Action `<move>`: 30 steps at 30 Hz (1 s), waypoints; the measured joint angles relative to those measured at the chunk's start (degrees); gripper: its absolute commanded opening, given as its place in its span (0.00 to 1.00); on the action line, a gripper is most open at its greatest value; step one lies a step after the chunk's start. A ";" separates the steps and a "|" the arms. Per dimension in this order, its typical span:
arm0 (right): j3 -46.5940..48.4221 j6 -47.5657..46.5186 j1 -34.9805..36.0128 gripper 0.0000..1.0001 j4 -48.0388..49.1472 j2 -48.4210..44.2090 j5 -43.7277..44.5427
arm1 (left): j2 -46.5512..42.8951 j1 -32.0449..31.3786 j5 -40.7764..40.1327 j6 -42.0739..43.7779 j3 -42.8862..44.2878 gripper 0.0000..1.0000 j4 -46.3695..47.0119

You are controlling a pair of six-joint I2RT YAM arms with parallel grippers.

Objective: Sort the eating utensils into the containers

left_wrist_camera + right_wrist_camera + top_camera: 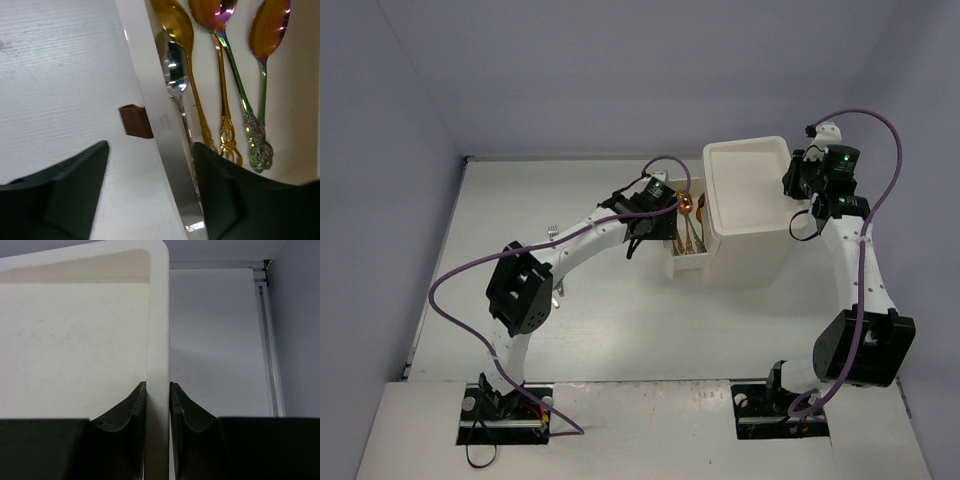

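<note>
Two arms work at one white drawer unit (750, 255), with cutlery lying in its one pulled-out drawer (150, 75).

From the left, one small fork (552, 233) lies on the table (600, 330), and a teal sliver (558, 290) by the left arm is too small to name. The left gripper (151, 145) gapes wide astride the drawer's smooth front wall and clasps nothing; one brown handle (136, 121) sits just outside. Inside are four glossy bowls: a silver spoon (172, 70), a gold spoon (176, 27) and two iridescent spoons (270, 27). There are five ornate stems; the extra gold stem (223, 100) has its head hidden. The right gripper (157, 387) pinches the unit's rounded rim tight.
</note>
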 measured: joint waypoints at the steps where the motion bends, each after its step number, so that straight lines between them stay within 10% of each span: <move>1: -0.04 0.03 0.06 0.00 -0.12 -0.10 0.06 | 0.00 -0.04 -0.06 -0.04 0.00 0.35 -0.03; 9: -0.14 0.51 1.02 0.00 -1.39 -0.76 0.49 | 0.02 -0.40 -2.27 0.29 0.76 0.03 -0.67; 30: -0.15 0.65 1.24 0.00 -1.44 -0.82 0.67 | 4.68 -1.36 -5.11 1.21 8.81 0.14 -6.45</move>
